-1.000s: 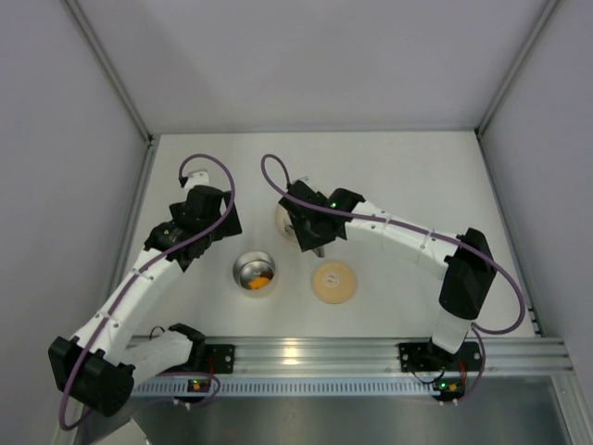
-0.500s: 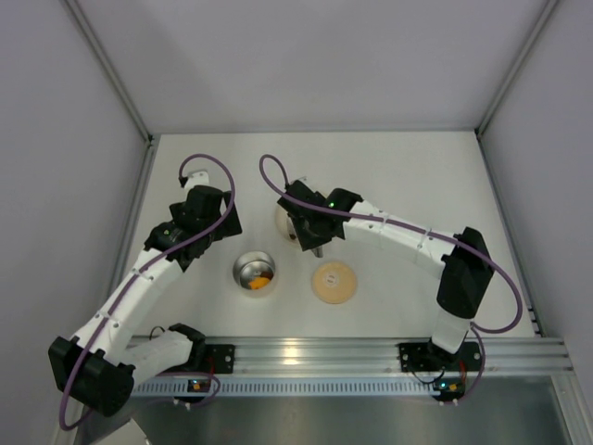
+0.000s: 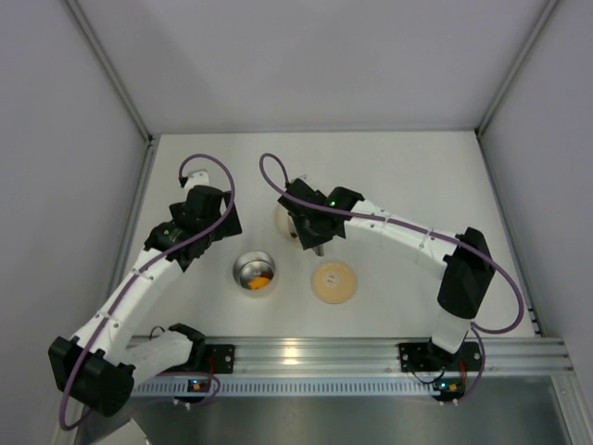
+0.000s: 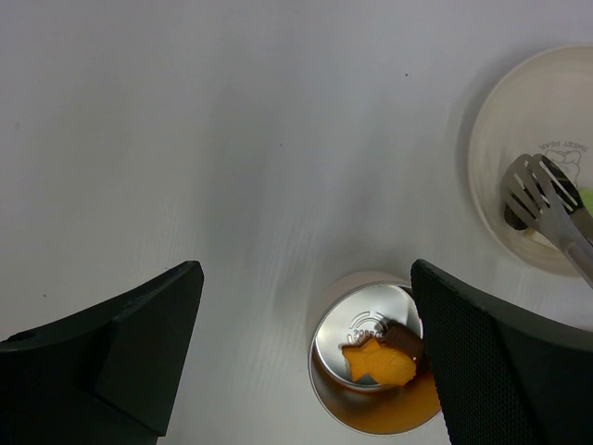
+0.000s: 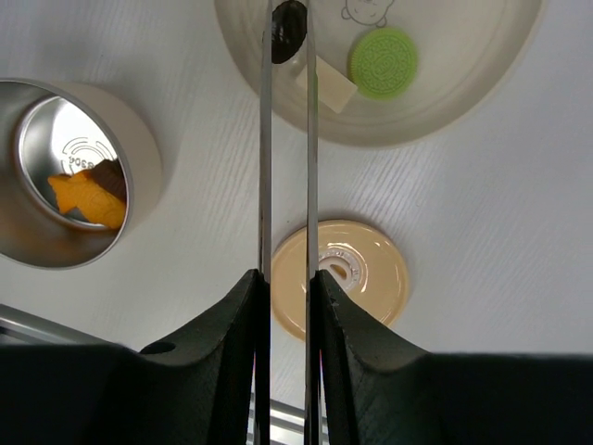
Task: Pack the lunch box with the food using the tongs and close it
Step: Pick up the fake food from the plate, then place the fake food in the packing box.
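the right gripper (image 5: 284,297) pinches the tongs (image 5: 264,139) so their tips close around a dark brown piece (image 5: 289,28) on the plate (image 5: 463,83), likely to carry it to the open lunch box (image 5: 139,158), its lid (image 5: 371,278) lying aside, while the left gripper (image 4: 306,306) hovers spread above.

We show the white table (image 3: 417,185) bearing three separate things: the open steel lunch box (image 5: 146,162) at near left, its tan lid (image 5: 366,278) flat beside it, and a cream plate (image 5: 463,83) farther back.
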